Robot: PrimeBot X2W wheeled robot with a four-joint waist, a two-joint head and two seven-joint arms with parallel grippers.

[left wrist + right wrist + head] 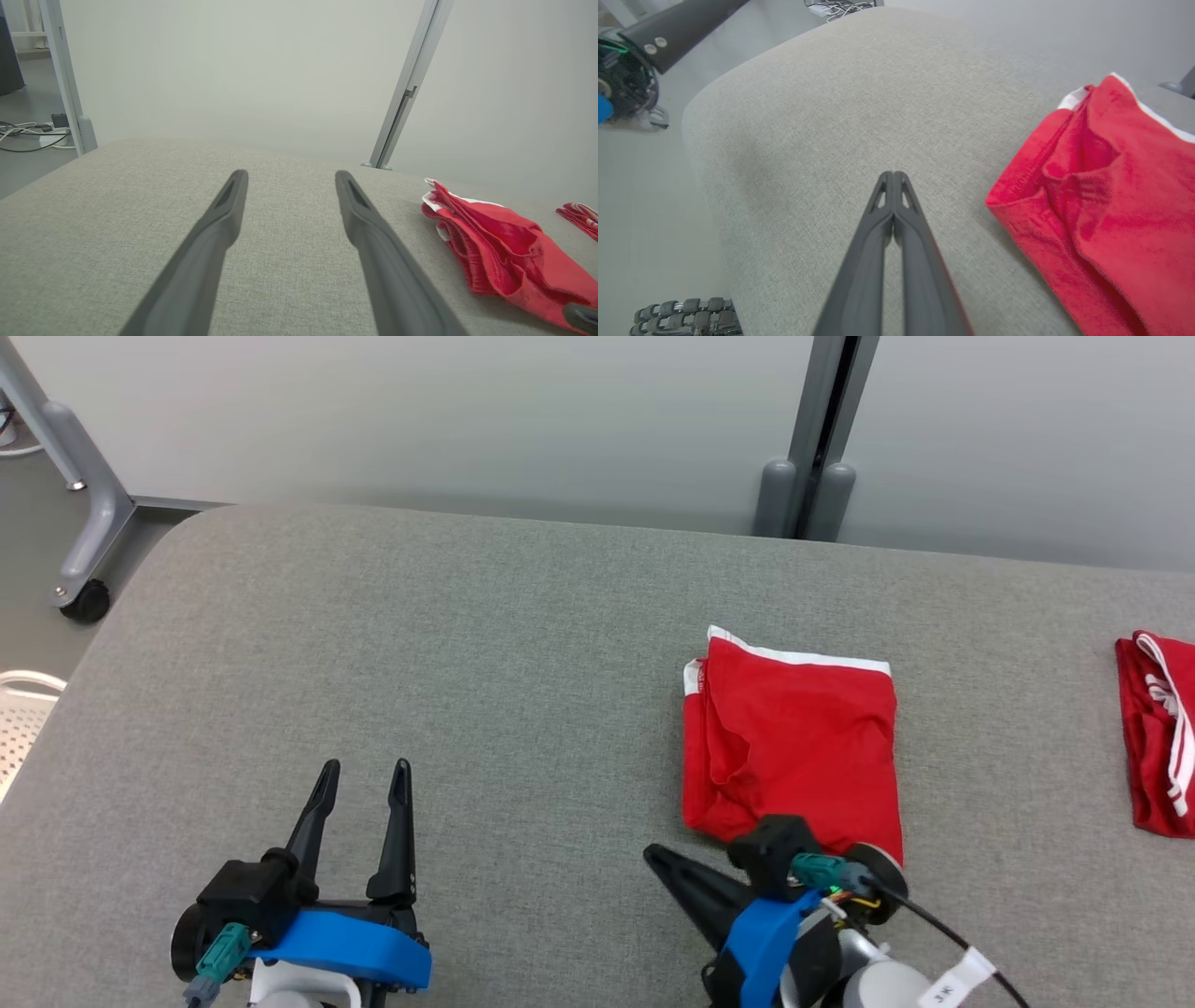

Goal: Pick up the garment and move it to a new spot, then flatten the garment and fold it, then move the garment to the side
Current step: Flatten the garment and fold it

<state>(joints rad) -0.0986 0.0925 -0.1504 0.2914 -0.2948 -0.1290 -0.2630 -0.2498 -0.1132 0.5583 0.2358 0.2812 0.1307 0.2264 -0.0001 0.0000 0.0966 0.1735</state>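
Though apart, garment [1101, 210] beside right tool [893, 175]

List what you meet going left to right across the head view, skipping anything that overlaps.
caster wheel → left gripper, jaws open → folded red garment → striped red garment at the right edge.

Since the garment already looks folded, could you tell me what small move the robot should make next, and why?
Probably sweep the right gripper sideways against the red garment. Its fingers are shut, empty and lie just beside the cloth, so they look ready to push it aside.
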